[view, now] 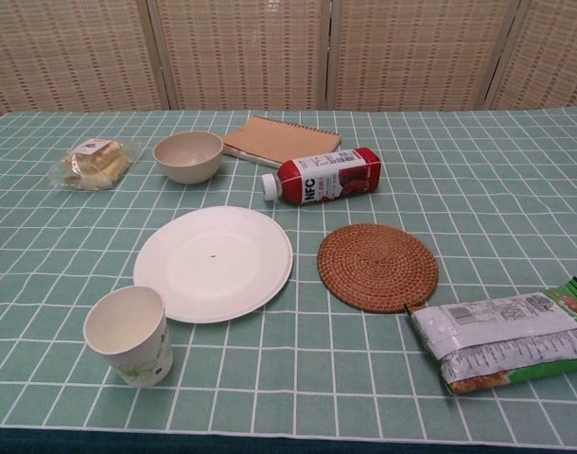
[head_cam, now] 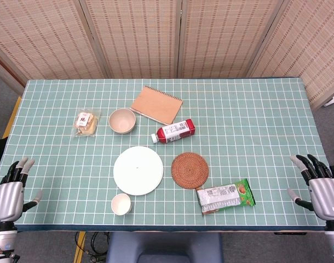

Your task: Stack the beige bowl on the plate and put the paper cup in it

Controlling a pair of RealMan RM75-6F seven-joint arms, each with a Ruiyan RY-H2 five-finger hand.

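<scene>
The white plate [head_cam: 138, 170] lies flat near the middle of the table [head_cam: 254, 109], and everything else sits around it. The paper cup [head_cam: 121, 204] stands upright just beside the plate's near-left rim, close to the table's front edge, its mouth open. The beige bowl [head_cam: 122, 120] stands well beyond the plate, toward the far side, with bare checked cloth between the two. Left of the bowl lies a wrapped snack [head_cam: 86, 123]; right of it, a spiral notebook [head_cam: 156, 104]. A red NFC juice bottle [head_cam: 173, 131] lies on its side beyond the plate's far-right rim. A woven coaster [head_cam: 190, 170] lies just right of the plate, and a green snack packet [head_cam: 225, 196] to the front-right of that, near the front edge. The left hand [head_cam: 10, 189] and the right hand [head_cam: 319, 186] hover at the table's outer near corners, far from the plate, fingers spread, holding nothing.
</scene>
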